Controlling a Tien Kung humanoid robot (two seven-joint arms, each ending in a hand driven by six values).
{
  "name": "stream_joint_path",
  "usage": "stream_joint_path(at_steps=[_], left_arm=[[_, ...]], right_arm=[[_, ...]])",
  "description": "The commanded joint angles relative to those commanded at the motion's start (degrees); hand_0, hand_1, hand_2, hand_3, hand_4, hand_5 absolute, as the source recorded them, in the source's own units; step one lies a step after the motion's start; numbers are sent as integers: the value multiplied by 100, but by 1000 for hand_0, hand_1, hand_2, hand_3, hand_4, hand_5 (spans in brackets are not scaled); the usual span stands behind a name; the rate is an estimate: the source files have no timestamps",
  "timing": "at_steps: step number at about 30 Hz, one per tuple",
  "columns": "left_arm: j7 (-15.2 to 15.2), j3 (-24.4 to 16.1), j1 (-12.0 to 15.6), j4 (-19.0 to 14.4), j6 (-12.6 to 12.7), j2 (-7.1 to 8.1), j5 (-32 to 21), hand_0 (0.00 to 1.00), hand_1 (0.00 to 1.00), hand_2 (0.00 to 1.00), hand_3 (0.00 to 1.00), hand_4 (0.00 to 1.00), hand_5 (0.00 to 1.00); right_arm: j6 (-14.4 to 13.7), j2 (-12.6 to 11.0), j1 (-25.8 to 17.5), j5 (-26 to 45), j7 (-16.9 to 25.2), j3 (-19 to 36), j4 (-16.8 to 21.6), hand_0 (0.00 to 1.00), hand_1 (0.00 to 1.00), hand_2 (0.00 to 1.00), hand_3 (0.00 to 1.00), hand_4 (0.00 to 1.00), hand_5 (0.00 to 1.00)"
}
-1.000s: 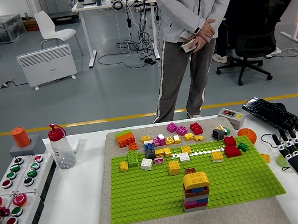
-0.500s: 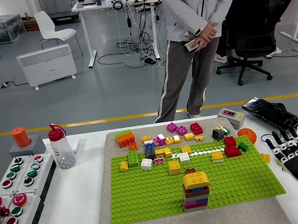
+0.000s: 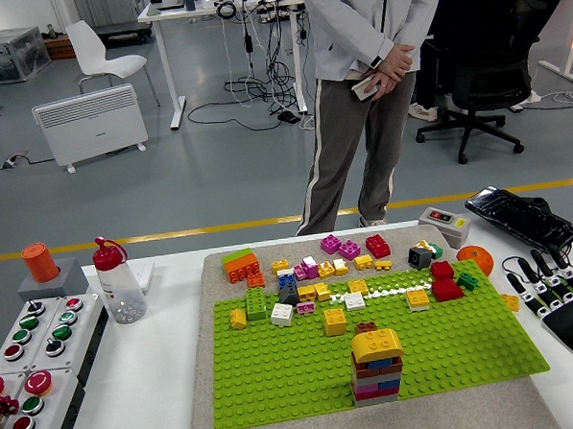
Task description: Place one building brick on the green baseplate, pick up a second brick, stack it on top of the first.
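Observation:
The green baseplate (image 3: pixel 275 369) lies on a grey mat in the middle of the table. A tall stack of bricks with a yellow curved brick on top (image 3: pixel 377 365) stands near the plate's front centre. Several loose bricks (image 3: pixel 319 280) of many colours are scattered along the plate's far edge and on the mat behind it. My right hand (image 3: pixel 551 279) hovers at the right edge of the picture, beside the plate, fingers spread and holding nothing. The left arm is out of sight.
A person stands behind the table with hands clasped around a small object (image 3: pixel 364 87). A clear bottle with a red cap (image 3: pixel 119 281) and a button box (image 3: pixel 30 367) sit at left. An orange (image 3: pixel 474 258), a grey switch box (image 3: pixel 445 223) and a black device (image 3: pixel 517 217) sit at right.
My right hand has moved slightly to the left and lower, its fingers still spread. The person shifted a little. The bricks have not moved.

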Motion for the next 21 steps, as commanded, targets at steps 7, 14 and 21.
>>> stream_joint_path(at_steps=[7, 14, 21], left_arm=[[-15, 17, -47, 0, -4, 7, -20, 660, 691, 689, 577, 286, 998], [-22, 35, -73, 0, -6, 10, -27, 660, 691, 693, 577, 286, 998], [-23, 40, -97, 0, -7, 12, -21, 660, 691, 693, 577, 286, 998]], right_arm=[[-58, 32, 16, 70, -50, 9, -55, 852, 818, 842, 775, 550, 479], [-47, 44, 24, 145, -78, 15, -96, 844, 813, 840, 769, 551, 486], [-24, 54, 39, 216, -85, 33, -111, 836, 806, 831, 763, 553, 489]])
